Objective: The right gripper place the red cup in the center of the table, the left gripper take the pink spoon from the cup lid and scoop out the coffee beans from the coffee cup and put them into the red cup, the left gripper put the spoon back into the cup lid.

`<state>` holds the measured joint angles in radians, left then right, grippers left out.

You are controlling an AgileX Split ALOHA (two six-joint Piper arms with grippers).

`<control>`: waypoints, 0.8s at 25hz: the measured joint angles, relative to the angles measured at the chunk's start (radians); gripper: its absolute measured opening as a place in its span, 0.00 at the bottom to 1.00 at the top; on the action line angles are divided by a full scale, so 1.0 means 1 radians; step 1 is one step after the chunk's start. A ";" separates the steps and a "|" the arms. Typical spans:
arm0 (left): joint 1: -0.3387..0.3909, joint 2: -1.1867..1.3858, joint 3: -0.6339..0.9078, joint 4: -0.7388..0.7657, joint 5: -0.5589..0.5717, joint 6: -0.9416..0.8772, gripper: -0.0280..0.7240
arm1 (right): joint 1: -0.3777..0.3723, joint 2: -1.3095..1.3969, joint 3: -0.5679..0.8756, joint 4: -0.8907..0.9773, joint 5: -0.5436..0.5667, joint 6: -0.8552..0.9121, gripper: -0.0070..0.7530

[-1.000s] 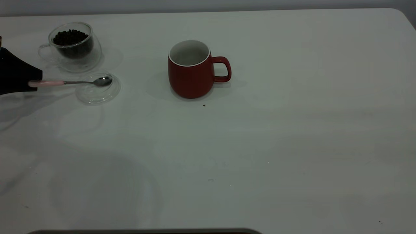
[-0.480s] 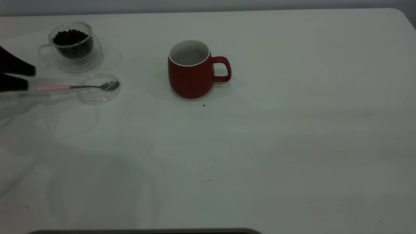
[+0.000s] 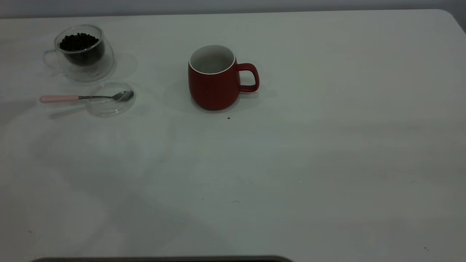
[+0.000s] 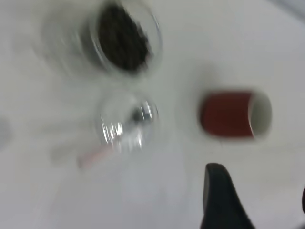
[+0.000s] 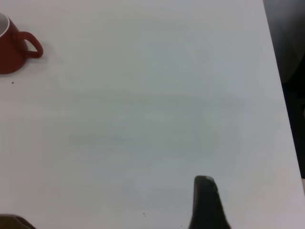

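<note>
Coffee beans (image 3: 78, 41) are being held in the coffee cup (image 3: 81, 52) at the table's (image 3: 327, 153) far left. The pink spoon (image 3: 85, 97) is lying across the cup lid (image 3: 110, 98), bowl inside. The red cup (image 3: 214, 77) is standing mid-table, apparently empty. Both grippers' jaws are open.

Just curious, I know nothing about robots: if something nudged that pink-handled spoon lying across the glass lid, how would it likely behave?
The pink spoon would probably pivot or slide off easily: only its bowl rests on the cup lid, while the handle sticks out over the table. It looks thin, so likely light, and stiff. The smooth glass lid may skid along with it.
</note>
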<state>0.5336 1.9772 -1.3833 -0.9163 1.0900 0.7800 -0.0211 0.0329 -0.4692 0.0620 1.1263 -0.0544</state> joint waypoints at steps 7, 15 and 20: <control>-0.094 -0.364 0.144 0.357 0.079 -0.324 0.56 | 0.000 0.000 0.000 0.000 0.000 0.000 0.71; -0.235 -0.791 0.455 0.533 0.057 -0.356 0.56 | 0.000 0.000 0.000 0.000 0.000 0.000 0.71; -0.283 -1.035 0.642 0.621 0.052 -0.405 0.64 | 0.000 0.000 0.000 0.000 0.000 0.000 0.71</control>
<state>0.2504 0.9420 -0.7409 -0.2955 1.1419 0.3754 -0.0211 0.0329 -0.4692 0.0620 1.1263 -0.0544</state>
